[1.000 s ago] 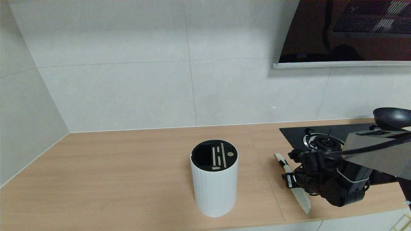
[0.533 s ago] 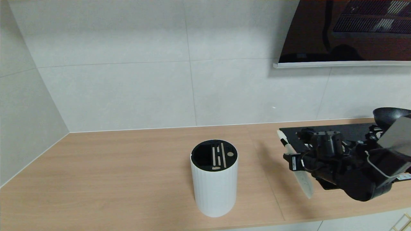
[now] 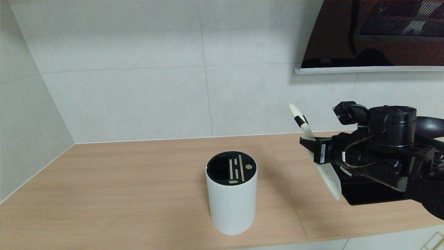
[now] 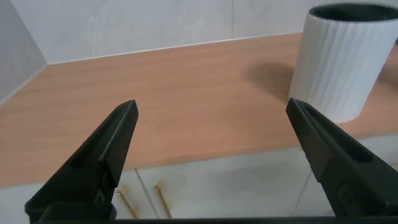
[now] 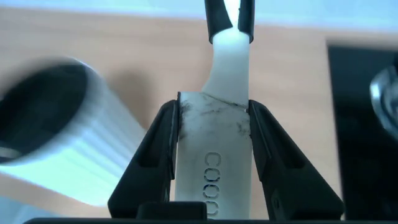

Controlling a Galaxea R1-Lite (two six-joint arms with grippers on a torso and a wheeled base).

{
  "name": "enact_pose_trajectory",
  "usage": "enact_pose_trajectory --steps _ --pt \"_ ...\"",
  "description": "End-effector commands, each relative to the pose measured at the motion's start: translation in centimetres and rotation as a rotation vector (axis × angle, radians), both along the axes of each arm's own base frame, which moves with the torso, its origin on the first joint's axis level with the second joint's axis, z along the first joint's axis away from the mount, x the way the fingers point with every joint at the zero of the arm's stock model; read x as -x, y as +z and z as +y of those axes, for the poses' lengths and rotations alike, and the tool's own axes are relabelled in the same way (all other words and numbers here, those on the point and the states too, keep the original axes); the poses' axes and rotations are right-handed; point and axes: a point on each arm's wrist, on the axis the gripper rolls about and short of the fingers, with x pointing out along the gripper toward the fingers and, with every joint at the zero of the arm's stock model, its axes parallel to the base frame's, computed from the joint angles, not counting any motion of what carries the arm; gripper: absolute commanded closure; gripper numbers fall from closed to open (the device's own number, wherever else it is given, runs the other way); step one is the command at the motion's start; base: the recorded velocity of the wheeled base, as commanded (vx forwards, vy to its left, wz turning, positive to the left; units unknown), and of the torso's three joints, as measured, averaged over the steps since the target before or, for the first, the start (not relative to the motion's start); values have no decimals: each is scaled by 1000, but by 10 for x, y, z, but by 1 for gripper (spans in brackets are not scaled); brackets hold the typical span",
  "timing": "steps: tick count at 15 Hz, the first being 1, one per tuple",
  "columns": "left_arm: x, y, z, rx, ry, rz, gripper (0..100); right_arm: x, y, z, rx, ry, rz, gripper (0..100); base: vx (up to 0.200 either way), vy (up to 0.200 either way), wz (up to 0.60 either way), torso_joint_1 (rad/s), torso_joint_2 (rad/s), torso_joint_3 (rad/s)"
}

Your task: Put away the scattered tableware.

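One white ribbed holder stands upright on the desk, near its front edge. Its black top has one larger opening and several narrow slots. One white knife is the only loose piece of tableware. It is off the desk, in the air to the right of the holder and well apart from it. It hangs tilted, with the handle end and its black band up toward the wall and the blade tip down toward the front edge.

Of the two pincers, the right pincer is clamped on the knife where blade meets handle. In the right wrist view its fingers press both sides of the blade.

The left pincer is spread wide apart and holds nothing. It sits out past the desk's front edge, to the left of the holder.

One black cooktop lies right of the holder, beyond the knife, with one dark pan behind the right arm.

Bare wood runs left of the holder to the wall corner, behind it to the tiled wall, and between it and the knife.
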Motion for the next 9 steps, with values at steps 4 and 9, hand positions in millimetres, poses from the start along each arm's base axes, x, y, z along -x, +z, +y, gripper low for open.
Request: enact_pose_trajectory --steps 4,9 --pt "-28 130 -4 30 -263 18 0 31 50 37 -80 160 -128 100 0 0 0 0 0 0" --pt "-169 172 -27 9 -325 224 0 33 54 68 -81 244 -129 100 0 0 0 0 0 0"
